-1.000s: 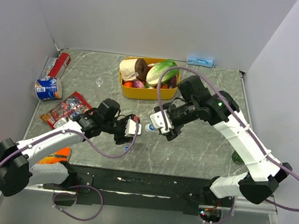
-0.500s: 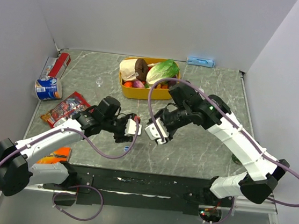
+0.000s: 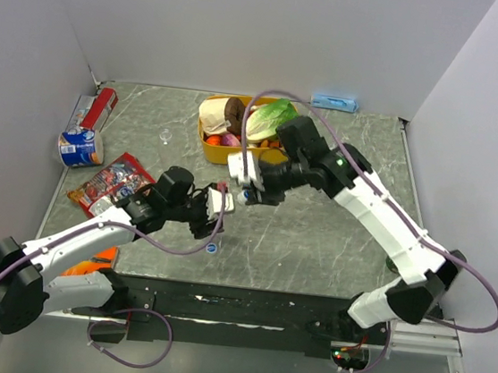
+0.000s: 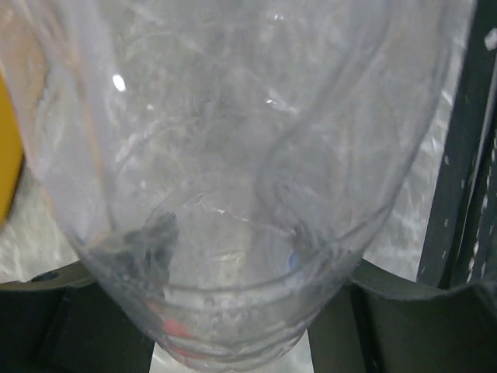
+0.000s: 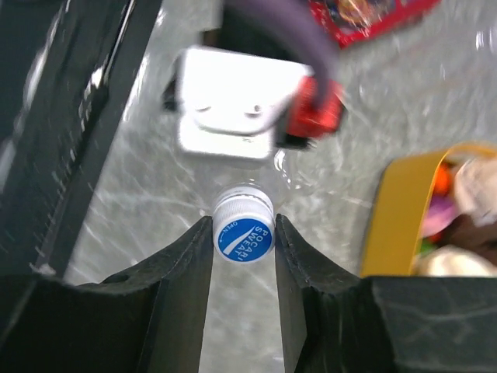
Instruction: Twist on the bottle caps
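Note:
My left gripper (image 3: 214, 204) is shut on a clear bottle (image 4: 233, 155), held on its side with the mouth pointing right. The bottle fills the left wrist view, with the left gripper (image 4: 233, 311) around its base end. My right gripper (image 3: 246, 194) meets it at the mouth. In the right wrist view the right gripper (image 5: 243, 233) is shut on a blue cap (image 5: 243, 231) with a white rim, sitting on the bottle's neck (image 5: 256, 183). A second blue cap (image 3: 212, 247) lies on the table in front of the left gripper. Another clear bottle (image 3: 165, 135), uncapped, stands at the back left.
A yellow tub (image 3: 234, 156) of toy food stands just behind the grippers. A red snack packet (image 3: 110, 180), a can (image 3: 81, 146) and a red pack (image 3: 104, 102) lie at the left. A dark green bottle (image 3: 393, 261) stands at the right edge.
The right arm has swung left and its gripper, with the cap, has moved left and toward the back. The left gripper and bottle shifted slightly the same way.

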You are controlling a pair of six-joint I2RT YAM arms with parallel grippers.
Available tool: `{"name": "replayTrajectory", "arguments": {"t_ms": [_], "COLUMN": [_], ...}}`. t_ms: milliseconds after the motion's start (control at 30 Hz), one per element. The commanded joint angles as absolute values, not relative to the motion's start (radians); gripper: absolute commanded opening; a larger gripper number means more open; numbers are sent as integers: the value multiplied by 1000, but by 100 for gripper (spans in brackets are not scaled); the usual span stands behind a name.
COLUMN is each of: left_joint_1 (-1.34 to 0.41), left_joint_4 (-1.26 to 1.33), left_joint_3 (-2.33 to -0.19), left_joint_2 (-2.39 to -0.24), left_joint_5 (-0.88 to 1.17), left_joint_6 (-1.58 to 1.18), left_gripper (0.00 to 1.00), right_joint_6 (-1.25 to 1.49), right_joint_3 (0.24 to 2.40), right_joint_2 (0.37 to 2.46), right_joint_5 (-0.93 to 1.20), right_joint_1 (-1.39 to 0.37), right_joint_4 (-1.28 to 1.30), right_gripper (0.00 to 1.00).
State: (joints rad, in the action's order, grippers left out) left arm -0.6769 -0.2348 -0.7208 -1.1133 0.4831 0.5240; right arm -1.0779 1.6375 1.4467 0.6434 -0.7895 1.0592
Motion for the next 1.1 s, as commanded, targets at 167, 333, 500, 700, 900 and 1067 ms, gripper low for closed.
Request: {"name": "replayTrajectory", "arguments": {"t_ms": [167,333,500,700,900,1067], "left_joint_1": [-781,-795,-790,-772,-735,-733], "left_joint_4": [253,187,169,156,176,183], "left_joint_3": [-767,-860,-865,-847,-787,-721], "left_joint_2": [-1086,-1166,-1166,-1146,-1112,-1088], "left_joint_5": [134,-67,-58,26,147,193], "left_joint_6": [158,72,-33,-101,-109,-94], "left_gripper": [1,1,1,1,1,1], "right_joint_6": [-174,109,75,52,9,-66], "right_joint_3": [1871,1804,1806,1799,1807,1868], "right_joint_2": [1772,1781,1784,1770,1747,1730], "right_joint_5": [710,709,620,572,543,528], "right_joint_1": [-683,-684,-704,-704,-706,-706], "right_joint_4": [977,899,887,882,876,893], "right_gripper": [0,0,0,0,3,19]}}
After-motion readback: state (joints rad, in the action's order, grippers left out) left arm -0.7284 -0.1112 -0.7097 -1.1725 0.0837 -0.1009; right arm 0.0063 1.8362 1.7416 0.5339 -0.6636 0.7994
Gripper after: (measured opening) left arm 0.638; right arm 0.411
